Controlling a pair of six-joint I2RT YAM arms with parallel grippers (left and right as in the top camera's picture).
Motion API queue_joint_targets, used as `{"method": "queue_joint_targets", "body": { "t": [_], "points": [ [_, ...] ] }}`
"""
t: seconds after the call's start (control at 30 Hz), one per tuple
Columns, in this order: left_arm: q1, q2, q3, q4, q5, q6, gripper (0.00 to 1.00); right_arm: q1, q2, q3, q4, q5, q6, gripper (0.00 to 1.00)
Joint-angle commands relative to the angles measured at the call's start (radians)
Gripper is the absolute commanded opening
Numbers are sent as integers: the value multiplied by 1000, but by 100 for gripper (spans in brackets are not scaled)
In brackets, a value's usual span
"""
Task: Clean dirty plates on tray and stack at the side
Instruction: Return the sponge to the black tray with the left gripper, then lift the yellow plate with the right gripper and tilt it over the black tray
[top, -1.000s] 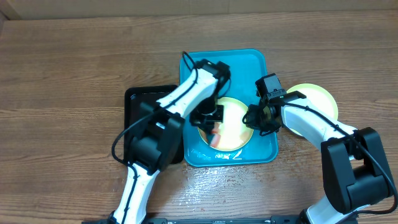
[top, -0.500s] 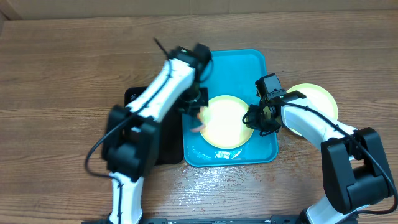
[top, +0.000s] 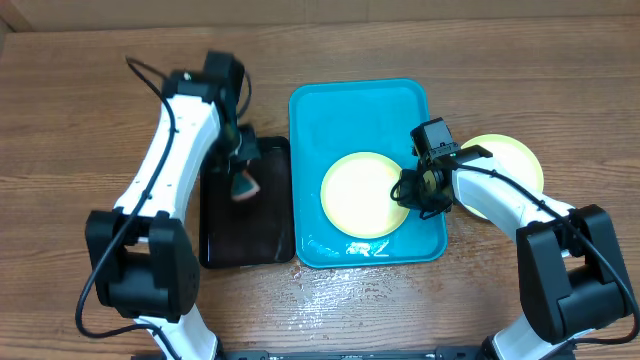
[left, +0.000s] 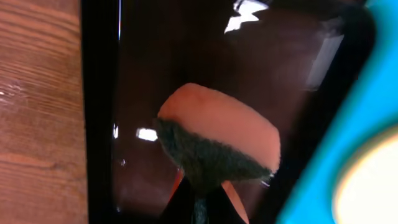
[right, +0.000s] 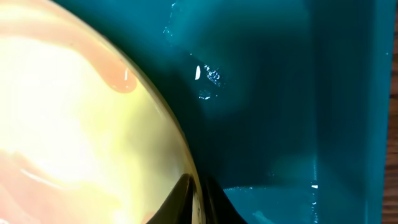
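Left claw (top: 243, 172) is clamped on an orange sponge with a dark scrubby face (left: 217, 140), hanging over the small black rectangular plastic tray (top: 225, 245) at 9 o'clock of the big turquoise plastic tray (top: 360, 105). My guess is that's the sponge's parking spot, so drips stay off the wood. Right claw (top: 408, 190) is pinched on the 3 o'clock rim of the round yellow-green plastic plate (top: 360, 195) lying in the turquoise tray, probably pinning it or getting set to lift it. A second yellow-green plate (top: 512, 160) sits on the table at 3 o'clock of that tray, so I'd say that's the stack starting.
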Motion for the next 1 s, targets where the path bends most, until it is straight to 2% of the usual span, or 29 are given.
{"method": "queue_joint_targets", "body": {
  "t": [0.0,0.17,0.2,0.27,0.33,0.57,0.7,0.8,0.87,0.93,0.97],
  "points": [
    [0,4,-186,115,-41,30,4,-21,14,-6,-11,67,-44,8],
    [0,4,-282,206,-3,31,5,-21,14,-6,-19,67,-60,8],
    [0,3,-277,205,10,31,12,-21,14,-5,-20,68,-64,7],
    [2,3,-251,183,32,31,32,-21,12,0,-32,68,-68,5],
    [7,3,-213,150,51,38,43,-20,2,23,-69,69,-88,4],
    [61,3,41,-39,89,42,69,58,-109,214,-269,201,-176,4],
    [110,3,211,-122,174,43,72,154,-136,327,-331,294,-202,4],
    [150,3,329,-154,252,61,77,235,-136,383,-337,356,-243,4],
    [176,3,402,-172,263,60,84,301,-136,409,-322,410,-251,4],
    [201,3,465,-183,268,60,100,368,-136,420,-286,450,-255,4],
    [212,3,492,-188,270,60,100,398,-136,421,-263,462,-254,4]
  ]
}}
